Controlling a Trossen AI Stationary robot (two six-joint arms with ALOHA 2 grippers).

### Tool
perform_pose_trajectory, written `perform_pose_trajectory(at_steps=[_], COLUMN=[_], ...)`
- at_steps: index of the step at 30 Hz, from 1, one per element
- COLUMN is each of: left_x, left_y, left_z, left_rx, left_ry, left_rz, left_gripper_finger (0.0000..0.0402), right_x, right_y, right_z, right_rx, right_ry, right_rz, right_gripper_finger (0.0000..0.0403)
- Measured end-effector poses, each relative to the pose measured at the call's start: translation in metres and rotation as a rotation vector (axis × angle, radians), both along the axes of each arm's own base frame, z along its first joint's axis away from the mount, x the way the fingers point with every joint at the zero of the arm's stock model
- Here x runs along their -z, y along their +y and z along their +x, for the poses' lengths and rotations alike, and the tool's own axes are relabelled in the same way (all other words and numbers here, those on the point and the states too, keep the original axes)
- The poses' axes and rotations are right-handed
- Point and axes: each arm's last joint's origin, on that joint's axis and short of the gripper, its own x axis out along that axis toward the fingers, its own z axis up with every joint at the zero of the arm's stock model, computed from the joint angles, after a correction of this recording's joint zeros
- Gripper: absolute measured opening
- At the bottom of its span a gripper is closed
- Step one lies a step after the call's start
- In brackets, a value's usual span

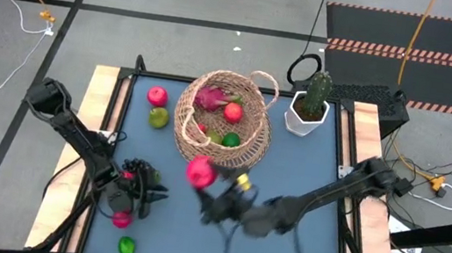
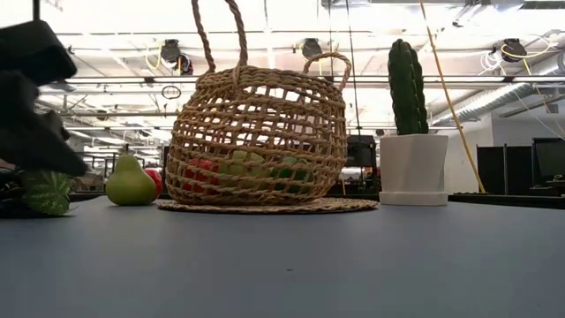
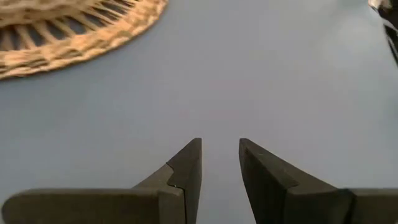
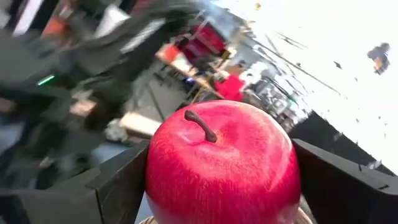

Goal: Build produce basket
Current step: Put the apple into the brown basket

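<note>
right gripper (image 1: 202, 187) clamps a red apple (image 1: 199, 172) between its fingers, held above the table (image 1: 308, 174) just in front of the basket (image 1: 223, 119). basket sits at the far middle of the table with a dragon fruit (image 1: 209, 98) and several small fruits inside. left gripper (image 1: 150, 192) low at the near left, fingers slightly parted with nothing between them. a pink fruit (image 1: 122, 218) and a lime (image 1: 127, 245) lie near it; an apple (image 1: 157, 95) and a pear (image 1: 158, 117) rest left of the basket. potted cactus (image 1: 311, 103) at far right.
</note>
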Motion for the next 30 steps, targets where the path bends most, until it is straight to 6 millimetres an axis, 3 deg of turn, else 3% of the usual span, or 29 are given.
perform_pose_trajectory(at_steps=[4,10,13,17,24,27,30], left_x=[0.0,0.0,-0.001,-0.001,-0.001,-0.001,0.0], left_y=[0.005,0.01,0.017,0.025,0.032,0.031,0.031], left_z=[0.004,0.008,0.012,0.018,0.022,0.022,0.022], left_rx=[-0.029,-0.068,-0.125,-0.172,-0.194,-0.19,-0.188], left_ry=[-0.002,-0.007,-0.024,-0.028,-0.023,-0.021,-0.014], left_rz=[0.006,0.013,0.034,0.045,0.071,0.066,0.066], left_gripper_finger=[0.0108,0.0108,0.0108,0.0108,0.0108,0.0108,0.0108], right_x=[-0.002,0.021,0.038,0.056,0.069,0.072,0.067], right_y=[-0.037,-0.094,-0.118,-0.147,-0.165,-0.162,-0.156], right_z=[-0.032,-0.07,-0.076,-0.073,-0.069,-0.071,-0.072], right_rx=[0.047,0.038,0.033,0.112,0.115,0.119,0.009], right_ry=[-0.164,-0.405,-0.477,-0.429,-0.325,-0.335,-0.375], right_rz=[0.106,0.263,0.333,0.358,0.378,0.475,0.572], right_gripper_finger=[0.035,0.035,0.035,0.0354,0.0384,0.0396,0.0395])
